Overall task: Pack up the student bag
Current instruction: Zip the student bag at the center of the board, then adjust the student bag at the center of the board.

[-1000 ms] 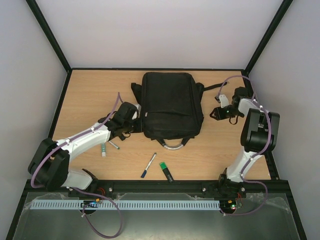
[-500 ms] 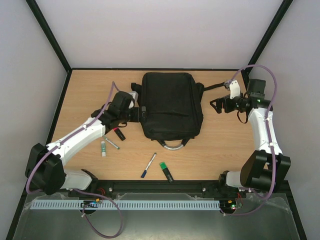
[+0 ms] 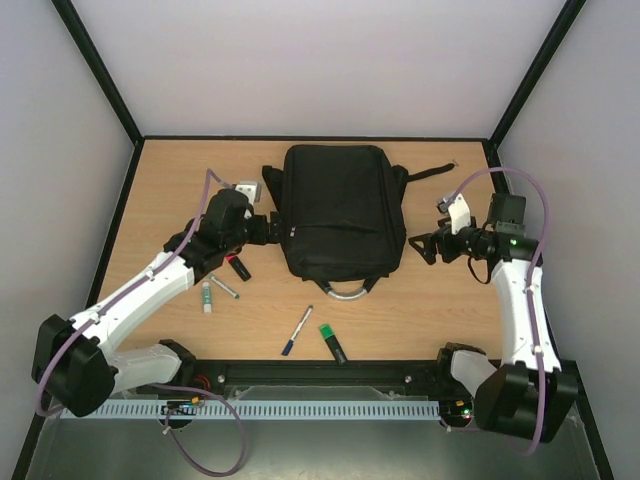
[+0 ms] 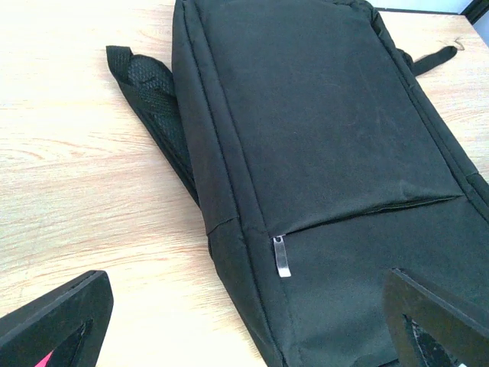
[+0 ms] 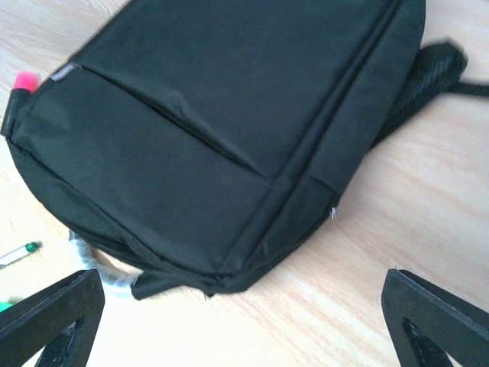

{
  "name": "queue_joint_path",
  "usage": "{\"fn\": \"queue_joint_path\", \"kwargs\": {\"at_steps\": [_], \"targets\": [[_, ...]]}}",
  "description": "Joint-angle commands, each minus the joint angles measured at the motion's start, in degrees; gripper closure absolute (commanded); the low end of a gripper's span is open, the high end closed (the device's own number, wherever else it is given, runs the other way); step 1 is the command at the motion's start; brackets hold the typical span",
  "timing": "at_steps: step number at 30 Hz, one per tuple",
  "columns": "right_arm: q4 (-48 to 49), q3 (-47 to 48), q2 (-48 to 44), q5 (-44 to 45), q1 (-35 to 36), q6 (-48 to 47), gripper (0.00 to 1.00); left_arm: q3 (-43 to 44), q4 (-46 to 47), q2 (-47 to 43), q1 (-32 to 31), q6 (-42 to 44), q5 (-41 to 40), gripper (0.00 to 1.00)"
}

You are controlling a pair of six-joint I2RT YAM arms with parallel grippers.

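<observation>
The student bag [image 3: 335, 210] lies flat and zipped shut in the middle of the table, with its silvery loop handle [image 3: 345, 290] toward the near edge. My left gripper [image 3: 273, 229] hovers at the bag's left side, open and holding nothing. In the left wrist view the bag [image 4: 328, 153] fills the frame, and a silver zipper pull [image 4: 282, 255] lies between my spread fingers [image 4: 57, 321]. My right gripper [image 3: 424, 247] is open just off the bag's right edge. In the right wrist view the bag [image 5: 214, 130] is ahead of the gripper, and bare table lies between the fingers [image 5: 439, 317].
Loose items lie on the wood near the bag's front: a pink-capped marker [image 3: 238, 267], a white tube [image 3: 207, 296], a small pen [image 3: 226, 288], a blue pen [image 3: 297, 330] and a green highlighter [image 3: 332, 342]. Black straps [image 3: 430, 173] trail from the bag's far right corner.
Both grippers have opened wide. The left arm has drawn back slightly from the bag's left edge. The right arm's elbow swung toward the near right corner, while the gripper stayed beside the bag.
</observation>
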Motion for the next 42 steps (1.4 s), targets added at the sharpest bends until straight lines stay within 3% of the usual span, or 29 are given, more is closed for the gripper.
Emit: {"fn": "queue_joint_path", "kwargs": {"at_steps": [1,5,7,10,13,17,21,23,27,33,42], "targets": [[7.2,-2.6,-4.67,0.83,2.6,1.44,0.01,-4.12,7.67,-2.58,0.26,0.41,-0.18,0.01],[13.09,-2.25,-3.74,4.94,4.88,6.65,0.01,-3.96,6.84,-1.44,0.27,-2.89,-6.71,0.01],[13.4,0.69,-0.48,7.82,6.18,9.36,0.0,-1.2,0.89,2.6,0.53,-8.86,-15.44,0.01],[14.74,4.34,4.16,5.18,6.3,10.6,0.0,2.94,-3.02,9.52,1.09,-9.14,-17.79,0.01],[19.49,3.83,9.06,-3.0,6.31,14.38,0.01,-0.98,8.09,11.2,1.52,-8.93,-17.74,0.01],[16.57,6.02,18.78,-12.73,6.3,16.84,0.0,-3.27,24.29,15.96,5.78,-12.99,-5.12,0.01],[17.93,1.77,19.66,-15.4,6.34,15.5,0.06,11.08,19.27,29.68,7.37,-9.86,3.6,0.01],[17.07,-0.48,19.19,-17.49,6.39,13.78,0.0,16.14,18.52,35.69,7.7,-8.8,7.09,0.01],[15.69,-1.28,17.88,-13.97,6.39,13.49,0.0,23.47,17.67,42.92,8.38,-9.17,12.26,0.02],[22.77,-4.88,14.91,-6.8,6.39,17.52,0.0,27.64,19.51,48.91,8.06,-8.78,18.14,0.09],[24.82,-4.46,18.02,-1.54,6.39,20.34,0.0,41.66,17.35,61.25,3.16,-5.17,23.35,0.14]]}}
